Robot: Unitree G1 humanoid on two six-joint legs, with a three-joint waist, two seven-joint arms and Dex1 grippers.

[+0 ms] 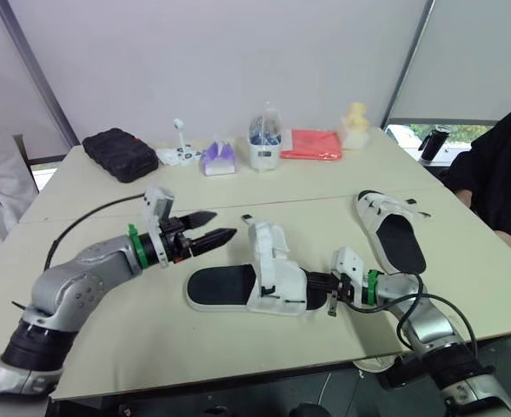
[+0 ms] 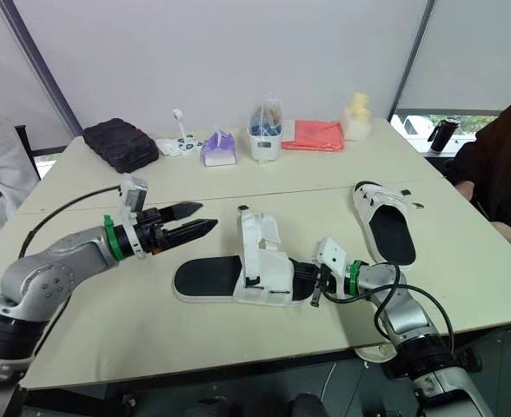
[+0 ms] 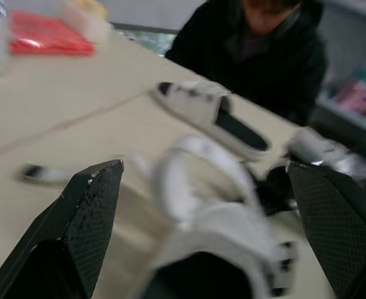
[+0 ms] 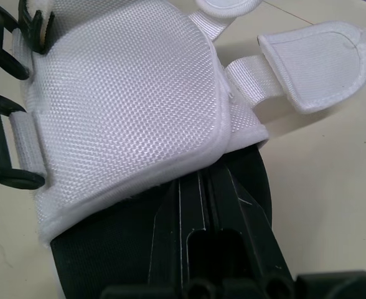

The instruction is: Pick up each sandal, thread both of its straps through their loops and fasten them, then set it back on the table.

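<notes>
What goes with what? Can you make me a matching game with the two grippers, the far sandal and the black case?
1. left gripper
2. right gripper
3. far sandal
4. black case

a. at the far left end of the table
b. tucked under the white flap of the near sandal
c. open, holding nothing
d. lying flat on the robot's right

Pairs: 1-c, 2-b, 3-d, 4-a

1. Two sandals: the near sandal (image 1: 229, 287) and the far sandal (image 1: 393, 230) (both white with black footbeds).
2. Two black loops (image 4: 2, 149) on the near sandal.
3. One black case (image 1: 119, 154).
4. One red packet (image 1: 311, 144).
5. One purple pack (image 1: 218, 159).
6. One clear container (image 1: 264, 139).
7. One pale yellow figure (image 1: 355, 126).
8. One dark cup (image 1: 435, 142).
</notes>
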